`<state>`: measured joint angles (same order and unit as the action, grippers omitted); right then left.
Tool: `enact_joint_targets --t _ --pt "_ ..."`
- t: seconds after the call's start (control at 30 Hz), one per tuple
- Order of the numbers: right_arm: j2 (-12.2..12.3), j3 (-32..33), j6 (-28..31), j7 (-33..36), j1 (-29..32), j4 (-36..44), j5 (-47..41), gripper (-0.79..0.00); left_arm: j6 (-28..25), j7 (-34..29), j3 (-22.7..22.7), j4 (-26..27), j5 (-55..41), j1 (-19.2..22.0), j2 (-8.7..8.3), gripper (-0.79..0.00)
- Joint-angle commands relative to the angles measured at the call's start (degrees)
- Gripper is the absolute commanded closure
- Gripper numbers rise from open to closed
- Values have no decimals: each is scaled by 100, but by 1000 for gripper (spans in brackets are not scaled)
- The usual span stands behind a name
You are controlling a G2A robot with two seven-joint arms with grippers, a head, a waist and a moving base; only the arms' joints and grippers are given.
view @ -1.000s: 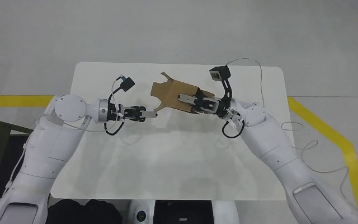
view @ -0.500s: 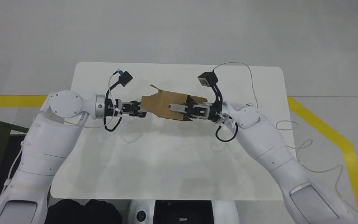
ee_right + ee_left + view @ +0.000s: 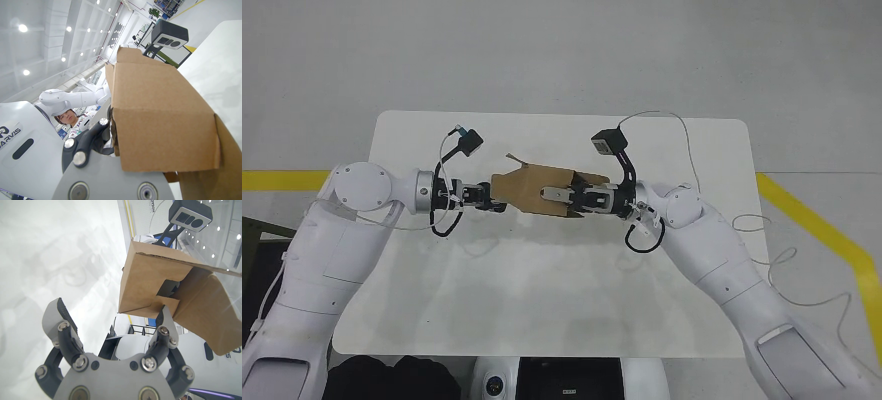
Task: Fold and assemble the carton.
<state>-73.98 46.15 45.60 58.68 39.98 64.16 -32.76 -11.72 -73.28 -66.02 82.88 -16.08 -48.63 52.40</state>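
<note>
**White shells, black wrists, grey metal up front**

The arms (image 3: 722, 255) are smooth glossy white shells with fat round joints. Right behind the left tool (image 3: 112, 305) and the right tool (image 3: 572, 193) the wrists go black, with thin black cables (image 3: 439, 228) looping out and back. The left tool has a grey metal base plate (image 3: 113, 381), black link bars pinned with silver cross-head screws (image 3: 149, 363), and pale grey fingers (image 3: 53, 317) faced with black ribbed pads (image 3: 66, 311). The right tool shows the same grey plate and black links. Above each tool sits a boxy black camera (image 3: 189, 216) on a black bracket, grey-faced with dark lenses, and a thin grey wire (image 3: 674, 113) trails off the right one.
</note>
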Motion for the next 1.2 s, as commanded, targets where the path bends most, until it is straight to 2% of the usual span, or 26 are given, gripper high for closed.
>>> enact_joint_targets --t 0.0,0.3,0.57,0.77,0.97,1.17 --pt "-6 7 -8 8 7 -4 -3 0 0 -21 21 0 4 3 2 -785" --pt "55 163 -144 144 82 -61 57 0 -2 8 14 -63 42 18 -6 -785" --pt "267 377 -642 642 396 158 69 0 52 307 -196 -273 175 7 -48 -785" --pt "332 268 -962 963 552 459 -53 0 122 454 -278 -327 230 32 -63 -785" --pt "290 32 -999 1000 479 513 -155 0 115 333 -157 -286 180 27 -45 -785" --pt "279 39 -769 770 387 283 -134 0 55 118 -88 -184 40 18 -37 -785"
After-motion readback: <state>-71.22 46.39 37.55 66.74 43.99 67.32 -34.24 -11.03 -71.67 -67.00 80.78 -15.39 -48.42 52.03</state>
